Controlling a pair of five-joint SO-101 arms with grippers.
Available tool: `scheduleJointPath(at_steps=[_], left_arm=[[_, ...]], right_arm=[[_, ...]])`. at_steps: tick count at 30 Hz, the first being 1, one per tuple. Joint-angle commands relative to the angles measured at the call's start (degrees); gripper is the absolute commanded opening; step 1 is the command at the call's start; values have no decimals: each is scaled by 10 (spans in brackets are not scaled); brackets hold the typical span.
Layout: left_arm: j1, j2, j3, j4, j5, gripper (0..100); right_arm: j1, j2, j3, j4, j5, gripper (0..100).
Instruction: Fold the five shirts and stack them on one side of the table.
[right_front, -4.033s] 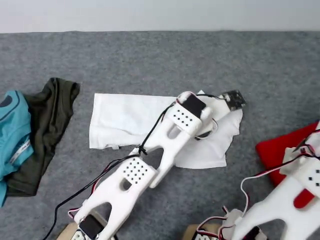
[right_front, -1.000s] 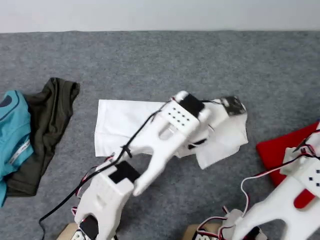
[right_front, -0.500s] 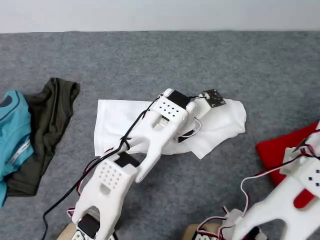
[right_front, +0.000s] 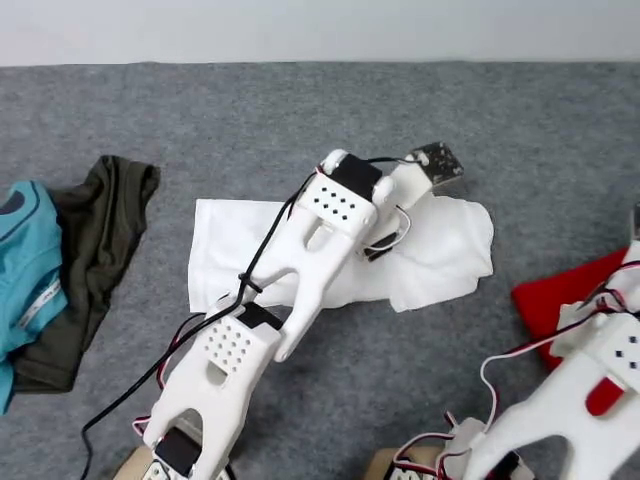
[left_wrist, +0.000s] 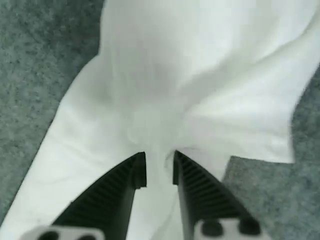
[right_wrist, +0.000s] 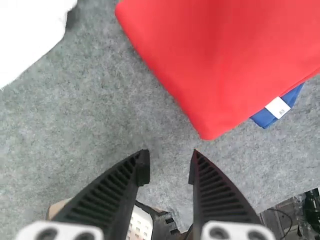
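Note:
A white shirt (right_front: 450, 250) lies partly folded in the middle of the grey table, its right half bunched up. My left gripper (left_wrist: 159, 167) is part open above this white cloth (left_wrist: 200, 75); in the high view that gripper (right_front: 385, 235) sits over the shirt's middle. My right gripper (right_wrist: 168, 167) hangs open above bare carpet, beside a folded red shirt (right_wrist: 225, 60) that lies on a blue shirt (right_wrist: 282, 102). The red shirt (right_front: 545, 300) is at the table's right edge, next to the right arm (right_front: 590, 380).
A teal shirt (right_front: 25, 260) and a dark olive shirt (right_front: 100, 250) lie crumpled at the left edge. A corner of the white shirt (right_wrist: 30, 35) shows in the right wrist view. Grey carpet (right_front: 300, 120) stretches to the far wall.
My left gripper has carried the pinched near edge of the white shirt toward the far side, so the right half lies bunched. The right arm has shifted slightly.

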Motion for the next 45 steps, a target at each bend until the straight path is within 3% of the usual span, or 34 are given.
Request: scheduleJointPath(at_steps=[1, 9, 16, 22, 31, 38, 45], left_arm=[[-9, -4, -10, -21, 4, 127], [-15, -5, 72, -93, 4, 126], [14, -11, -12, 14, 7, 122], [34, -28, -56, 23, 22, 124], [172, -82, 153, 6, 67, 120], [175, -67, 238, -85, 64, 103], [146, -49, 217, -88, 63, 103]], right_arm=[[-5, -16, -4, 21, -6, 143], [-6, -16, -5, 20, -4, 143], [-6, -16, -5, 19, -4, 143], [-6, -16, -5, 19, -4, 143], [-4, -16, -5, 19, -4, 143], [-3, -16, -5, 19, -4, 143], [-3, -16, -5, 19, -4, 143]])
